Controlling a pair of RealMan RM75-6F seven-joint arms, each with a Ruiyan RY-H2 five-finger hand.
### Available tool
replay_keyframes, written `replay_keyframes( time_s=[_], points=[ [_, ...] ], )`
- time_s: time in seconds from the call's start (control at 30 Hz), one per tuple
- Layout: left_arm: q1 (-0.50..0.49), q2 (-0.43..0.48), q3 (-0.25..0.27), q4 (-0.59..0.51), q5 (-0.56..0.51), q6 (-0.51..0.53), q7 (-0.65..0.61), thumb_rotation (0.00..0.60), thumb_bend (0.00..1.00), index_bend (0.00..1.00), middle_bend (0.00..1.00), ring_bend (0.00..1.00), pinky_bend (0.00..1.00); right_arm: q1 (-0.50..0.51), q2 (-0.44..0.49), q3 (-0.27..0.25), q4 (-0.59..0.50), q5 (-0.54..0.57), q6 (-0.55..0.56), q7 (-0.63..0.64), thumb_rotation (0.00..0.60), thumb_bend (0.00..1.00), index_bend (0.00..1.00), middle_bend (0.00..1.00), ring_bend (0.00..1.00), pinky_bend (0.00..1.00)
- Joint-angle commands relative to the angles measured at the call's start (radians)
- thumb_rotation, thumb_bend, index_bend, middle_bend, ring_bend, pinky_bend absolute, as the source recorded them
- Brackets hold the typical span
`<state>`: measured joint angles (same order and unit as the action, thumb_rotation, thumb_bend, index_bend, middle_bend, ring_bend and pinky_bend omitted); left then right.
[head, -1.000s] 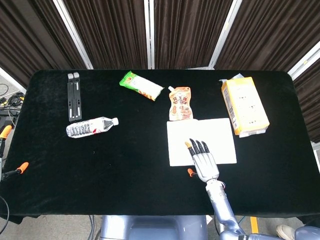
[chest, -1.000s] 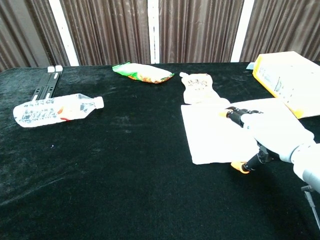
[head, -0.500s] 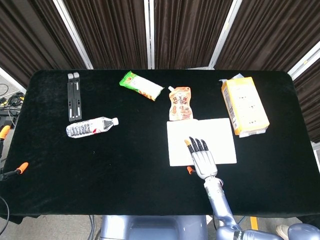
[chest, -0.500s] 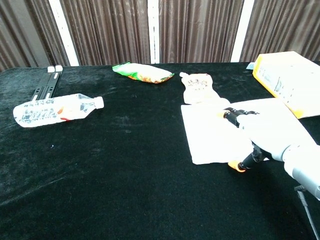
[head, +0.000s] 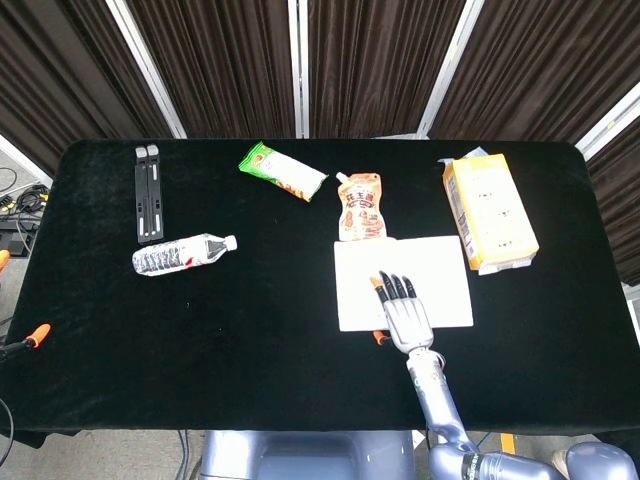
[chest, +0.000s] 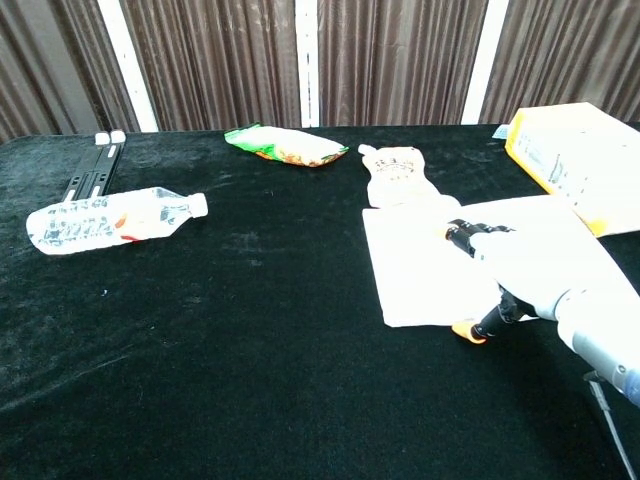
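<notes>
My right hand (head: 404, 313) lies flat over the near edge of the white sheet (head: 440, 262), fingers spread and holding nothing, thumb tip at the sheet's border. My left hand is partly in sight at the left edge of the head view. The sheet lies on the black table (head: 250, 320), just below the pouch (head: 360, 206) and beside the yellow box (head: 488, 211). I judge it thin, limp and light; best pinched at an edge or corner

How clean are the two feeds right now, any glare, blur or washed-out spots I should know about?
Head view: sharp and evenly lit, no glare; the black table shows almost no shadows. Chest view: the white sheet and yellow box are bright, nearly washed out, so the right hand blends into the sheet; the hand looks slightly soft at the frame edge; the bottle stays crisp.
</notes>
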<state>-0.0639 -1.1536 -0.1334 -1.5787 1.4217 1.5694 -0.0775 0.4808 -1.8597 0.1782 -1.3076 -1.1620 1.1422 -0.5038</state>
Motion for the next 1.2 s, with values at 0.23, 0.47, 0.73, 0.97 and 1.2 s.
replay_keyframes(
  time_s=[0.23, 0.47, 0.73, 0.97, 1.2],
  points=[
    [-0.001, -0.002, -0.001, 0.001, 0.000, -0.001, -0.002, 0.600, 0.09, 0.00, 0.00, 0.00, 0.00, 0.010, -0.020, 0.002, 0.045, 0.000, -0.004, 0.020, 0.600, 0.15, 0.00, 0.00, 0.00, 0.00],
    [-0.001, -0.006, -0.002, 0.003, 0.009, 0.007, -0.005, 0.600, 0.09, 0.00, 0.00, 0.00, 0.00, 0.008, -0.046, 0.009, 0.086, -0.064, 0.067, 0.076, 0.600, 0.32, 0.00, 0.00, 0.00, 0.00],
    [0.000, -0.007, -0.001, 0.002, 0.016, 0.012, -0.010, 0.600, 0.09, 0.00, 0.00, 0.00, 0.00, -0.002, -0.045, 0.009, 0.096, -0.130, 0.130, 0.149, 0.600, 0.47, 0.00, 0.00, 0.00, 0.00],
    [0.001, -0.007, -0.001, 0.000, 0.022, 0.019, -0.015, 0.600, 0.09, 0.00, 0.00, 0.00, 0.00, -0.004, -0.039, 0.035, 0.087, -0.111, 0.128, 0.162, 0.600, 0.44, 0.00, 0.00, 0.00, 0.00],
    [0.000, -0.010, -0.001, 0.002, 0.023, 0.018, -0.012, 0.600, 0.09, 0.00, 0.00, 0.00, 0.00, -0.006, -0.029, 0.084, 0.054, -0.075, 0.137, 0.174, 0.600, 0.43, 0.00, 0.00, 0.00, 0.00]
  ],
)
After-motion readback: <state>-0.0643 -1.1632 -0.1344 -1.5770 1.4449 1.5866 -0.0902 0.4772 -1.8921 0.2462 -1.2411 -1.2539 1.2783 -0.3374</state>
